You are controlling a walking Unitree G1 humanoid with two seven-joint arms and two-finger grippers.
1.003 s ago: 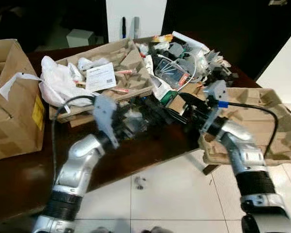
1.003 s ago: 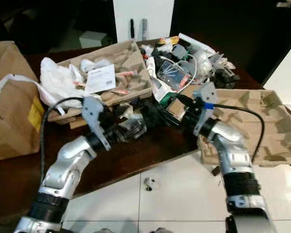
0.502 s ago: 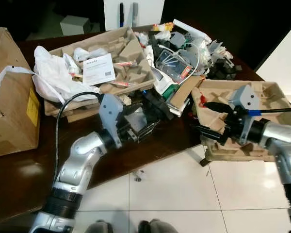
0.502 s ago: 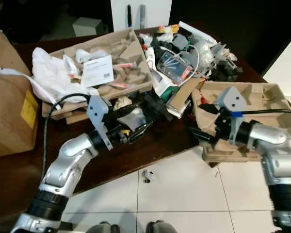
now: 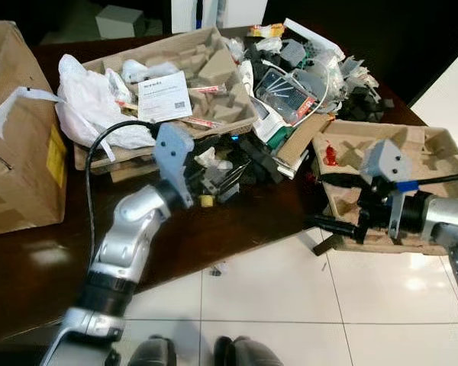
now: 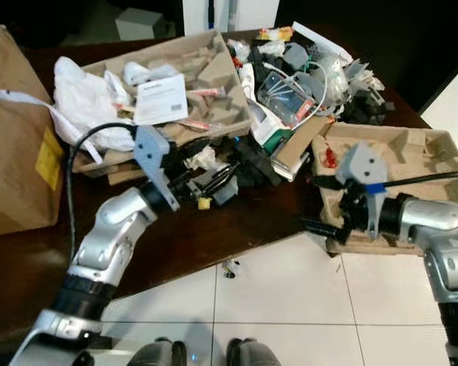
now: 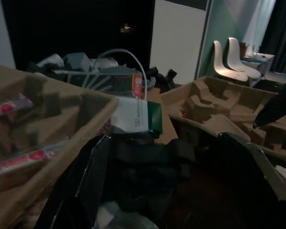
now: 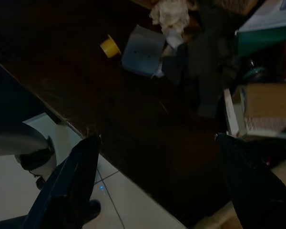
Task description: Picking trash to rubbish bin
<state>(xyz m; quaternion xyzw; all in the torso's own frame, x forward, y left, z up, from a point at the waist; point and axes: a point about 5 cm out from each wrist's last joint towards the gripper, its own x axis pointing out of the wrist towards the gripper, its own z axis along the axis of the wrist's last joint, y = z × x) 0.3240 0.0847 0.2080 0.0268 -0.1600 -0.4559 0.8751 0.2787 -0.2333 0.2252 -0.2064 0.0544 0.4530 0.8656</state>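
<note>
trash [image 5: 282, 84] heaped upper centre on counter [image 5: 237, 221] | left hand [image 5: 217, 179] open at heap's near edge | right hand [image 5: 332, 202] open, centre right by tray [image 5: 412, 152] | scraps look light, crushable: pinch an edge, lift gently

The left arm reaches forward from the near left, elbow bent, its silver forearm rising toward the middle of the scene. The left gripper [image 5: 227, 177] points right and slightly far, its two black fingers [image 7: 88, 176] spread apart. The right arm comes in from the right edge, forearm level and pointing left. The right gripper [image 5: 330, 203] has its fingers [image 8: 74, 179] parted wide.
</note>
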